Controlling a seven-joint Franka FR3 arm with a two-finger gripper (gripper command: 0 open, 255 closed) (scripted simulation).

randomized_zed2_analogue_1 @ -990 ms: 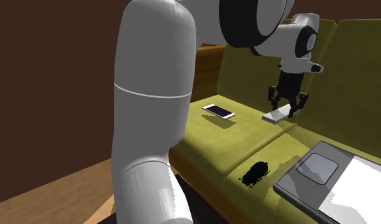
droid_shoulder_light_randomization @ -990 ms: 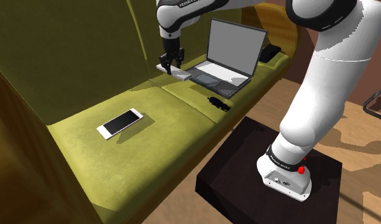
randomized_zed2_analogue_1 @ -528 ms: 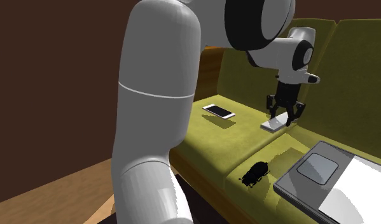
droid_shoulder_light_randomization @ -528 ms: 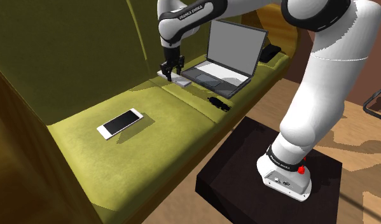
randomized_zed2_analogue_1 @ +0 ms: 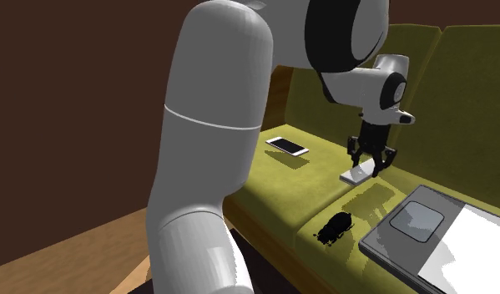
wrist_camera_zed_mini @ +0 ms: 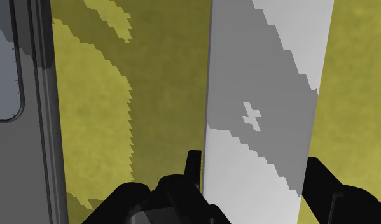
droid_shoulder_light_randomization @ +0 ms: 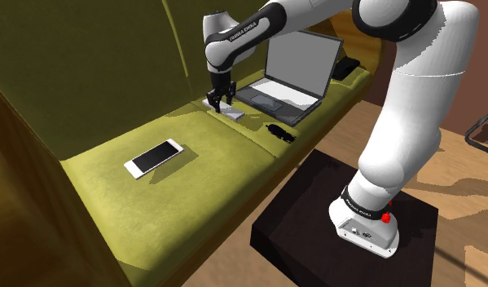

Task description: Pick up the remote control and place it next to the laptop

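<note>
One stiff, flat slab: in the shoulder view the remote [droid_shoulder_light_randomization: 231, 112] sits low at the sofa [droid_shoulder_light_randomization: 234, 163], just beside the laptop [droid_shoulder_light_randomization: 287, 77]. In the second exterior view the hand [randomized_zed2_analogue_1: 369, 163] pinches it; whether it touches the cushion I cannot tell. In the wrist view its long axis runs away from the fingers [wrist_camera_zed_mini: 194, 167], parallel to the laptop's edge. I judge it light and smooth, best gripped across its narrow sides.

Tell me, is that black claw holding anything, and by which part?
Yes. The gripper clasps the flat grey remote control across its width, one finger on each long edge, just beside the laptop.
</note>
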